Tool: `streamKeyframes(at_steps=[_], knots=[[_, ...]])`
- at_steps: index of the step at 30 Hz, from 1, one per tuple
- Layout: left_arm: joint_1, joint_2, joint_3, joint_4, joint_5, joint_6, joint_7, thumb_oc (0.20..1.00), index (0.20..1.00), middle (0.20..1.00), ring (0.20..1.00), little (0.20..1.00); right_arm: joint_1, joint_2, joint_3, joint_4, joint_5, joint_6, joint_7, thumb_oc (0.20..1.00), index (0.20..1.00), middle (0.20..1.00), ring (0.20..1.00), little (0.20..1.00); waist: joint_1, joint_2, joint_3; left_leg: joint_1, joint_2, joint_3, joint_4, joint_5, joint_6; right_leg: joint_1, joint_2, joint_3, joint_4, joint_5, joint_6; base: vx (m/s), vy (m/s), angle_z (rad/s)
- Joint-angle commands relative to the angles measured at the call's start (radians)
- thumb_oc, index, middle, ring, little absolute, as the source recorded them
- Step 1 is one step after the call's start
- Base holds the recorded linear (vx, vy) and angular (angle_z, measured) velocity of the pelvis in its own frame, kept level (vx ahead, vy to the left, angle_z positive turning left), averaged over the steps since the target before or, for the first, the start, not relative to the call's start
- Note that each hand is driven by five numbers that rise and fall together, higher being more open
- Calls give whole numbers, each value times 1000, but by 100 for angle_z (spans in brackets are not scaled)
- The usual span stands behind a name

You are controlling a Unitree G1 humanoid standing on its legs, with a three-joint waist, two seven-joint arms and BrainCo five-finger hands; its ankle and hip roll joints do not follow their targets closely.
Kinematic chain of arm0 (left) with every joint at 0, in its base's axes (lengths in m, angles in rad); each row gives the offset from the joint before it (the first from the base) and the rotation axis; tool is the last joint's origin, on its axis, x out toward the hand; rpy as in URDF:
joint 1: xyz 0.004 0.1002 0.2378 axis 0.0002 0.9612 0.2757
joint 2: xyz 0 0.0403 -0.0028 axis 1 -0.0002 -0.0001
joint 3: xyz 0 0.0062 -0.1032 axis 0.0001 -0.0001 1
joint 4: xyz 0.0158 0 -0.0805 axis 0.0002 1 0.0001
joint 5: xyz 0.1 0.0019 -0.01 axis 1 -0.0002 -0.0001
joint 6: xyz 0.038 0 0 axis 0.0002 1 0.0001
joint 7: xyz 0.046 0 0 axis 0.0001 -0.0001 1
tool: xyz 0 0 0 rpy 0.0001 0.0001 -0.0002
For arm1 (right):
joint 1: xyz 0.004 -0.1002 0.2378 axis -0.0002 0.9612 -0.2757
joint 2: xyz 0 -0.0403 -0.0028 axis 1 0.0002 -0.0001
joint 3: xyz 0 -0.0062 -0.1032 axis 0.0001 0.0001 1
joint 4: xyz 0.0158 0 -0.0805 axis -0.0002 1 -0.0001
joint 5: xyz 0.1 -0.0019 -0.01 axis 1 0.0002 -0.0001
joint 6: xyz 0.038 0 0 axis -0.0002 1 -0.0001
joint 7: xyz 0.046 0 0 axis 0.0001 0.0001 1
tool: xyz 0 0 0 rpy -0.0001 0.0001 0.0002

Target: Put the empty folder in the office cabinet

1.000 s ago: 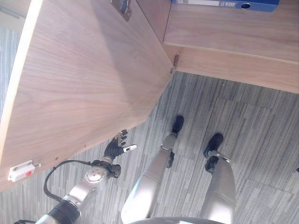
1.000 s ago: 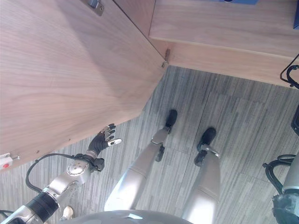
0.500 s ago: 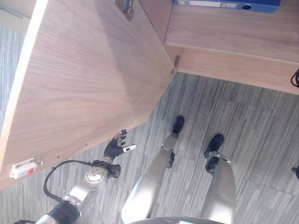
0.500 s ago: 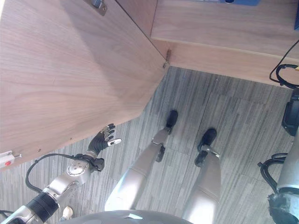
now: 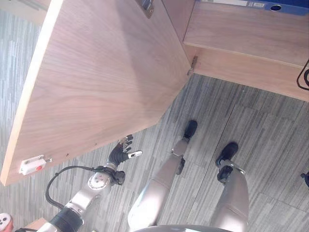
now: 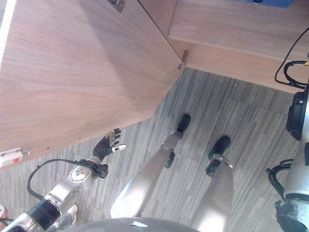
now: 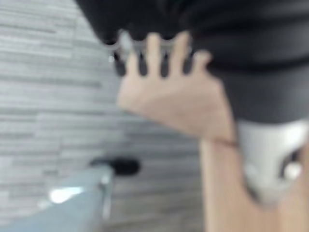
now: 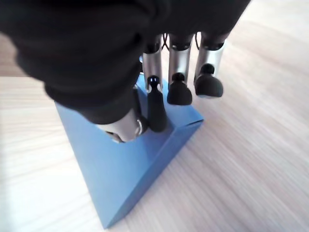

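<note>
Right hand (image 8: pixel 145 92) fingers and thumb pinch the folder (image 8: pixel 130 164), steadying it flat on the shelf (image 8: pixel 251 145) beneath them.

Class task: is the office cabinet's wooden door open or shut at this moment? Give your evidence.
Open. The cabinet door swings out from its hinge, exposing the shelf with the blue folder.

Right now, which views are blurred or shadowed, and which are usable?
Left wrist view: heavily blurred, left hand and floor soft. Right wrist view: near cover soft, but the blue folder and right hand read clearly. Left eye view: sharp; a shadow falls across the upper cabinet door.
</note>
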Motion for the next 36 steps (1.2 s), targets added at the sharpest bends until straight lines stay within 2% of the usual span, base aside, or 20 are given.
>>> streamKeyframes(at_steps=[1,18,24,26,31,32,35,36], knots=[[61,38,50,-30,-9,-24,-10,1000,1000,1000,1000,1000,-28,-51,104,-112,-12,-62,18,200,200,200,200,200,9,39,-16,31,2,-33,-12,-187,-5,90,-15,72,-41,-45,44,0,0,0],[68,35,56,-23,-8,-23,-24,1000,1000,1000,1000,1000,23,-62,81,-93,-47,-50,36,200,200,200,200,200,10,48,-18,32,0,-27,-20,-183,-2,89,-23,78,-41,-41,50,0,1,0],[57,31,55,-11,17,-34,5,1000,1000,1000,1000,1000,92,-50,19,-99,-122,-92,-65,200,200,200,200,200,-7,54,-11,55,11,-13,-20,-186,-1,119,-15,80,-60,-31,51,0,0,0],[45,36,55,-4,44,-39,18,1000,1000,1000,1000,1000,179,-24,-63,-121,-166,-107,-123,200,200,200,200,200,-23,57,-5,83,19,-10,-22,-191,0,164,-6,72,-85,-24,54,-18,-14,-1],[37,50,51,4,62,-44,20,1000,1000,1000,1000,1000,292,10,-161,-138,-199,-104,-156,200,200,200,200,200,-48,53,1,128,32,-5,-25,-198,0,219,3,63,-118,-15,58,-46,-18,-9],[33,35,54,32,66,-41,25,1000,1000,1000,1000,1000,371,32,-193,-136,-226,-88,-144,200,200,200,200,200,-69,38,4,169,48,1,-27,-199,-4,268,10,56,-144,-8,58,-61,-12,-13],[32,15,55,70,77,-39,26,1000,1000,1000,1000,1000,457,64,-222,-137,-248,-74,-129,200,200,200,200,200,-85,28,9,221,60,1,-37,-197,-7,329,18,44,-180,3,58,-44,-23,-7],[24,-11,66,121,88,-33,29,1000,1000,1000,1000,1000,553,116,-228,-146,-292,-58,-104,200,200,200,200,200,-109,11,10,277,73,3,-48,-197,-11,391,28,34,-213,12,59,-13,-26,-12]])
